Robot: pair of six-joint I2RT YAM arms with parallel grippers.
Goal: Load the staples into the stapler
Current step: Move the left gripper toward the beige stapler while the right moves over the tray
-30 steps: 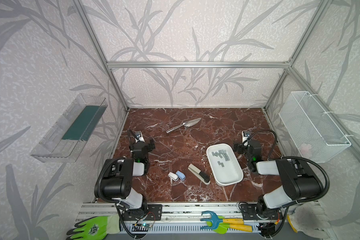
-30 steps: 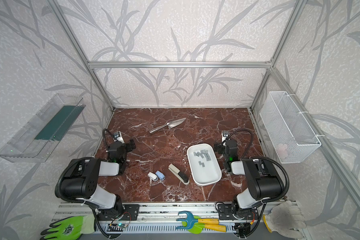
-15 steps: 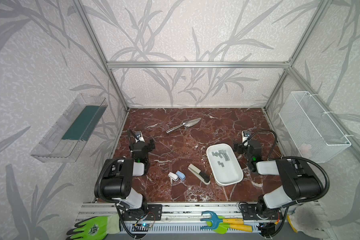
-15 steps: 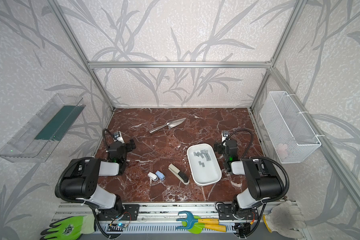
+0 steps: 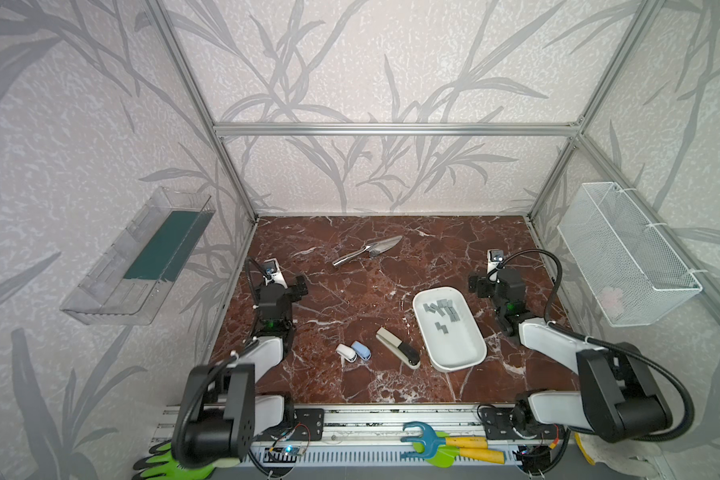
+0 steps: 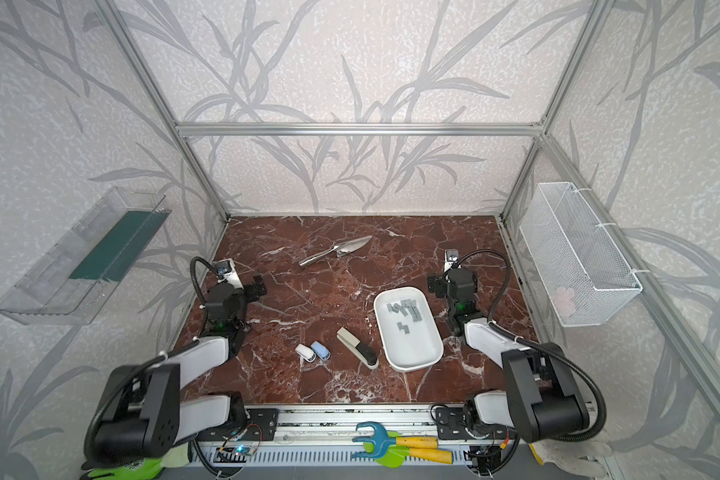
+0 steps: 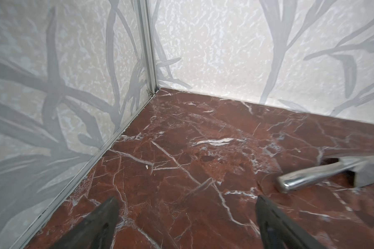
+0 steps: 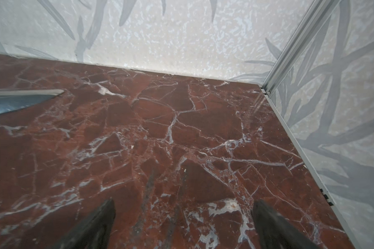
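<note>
Several small grey staples [image 5: 441, 309] [image 6: 406, 312] lie in the far half of a white oval tray [image 5: 458, 365] [image 6: 414, 365], right of centre in both top views. The stapler [image 5: 398, 348] [image 6: 357, 348], beige with a black end, lies shut on the marble just left of the tray. My left gripper [image 5: 279, 286] [image 7: 187, 198] is rising above the table at the left wall, open and empty, far from the stapler. My right gripper [image 5: 495, 282] [image 8: 184, 201] is rising above the table, right of the tray, open with only bare marble between its fingers.
A small white item [image 5: 346, 352] and a small blue one [image 5: 361, 350] lie side by side left of the stapler. A metal trowel [image 5: 368, 250] [image 7: 311, 174] lies at the back middle. A wire basket [image 5: 624, 253] and a clear shelf [image 5: 142, 257] hang on the side walls.
</note>
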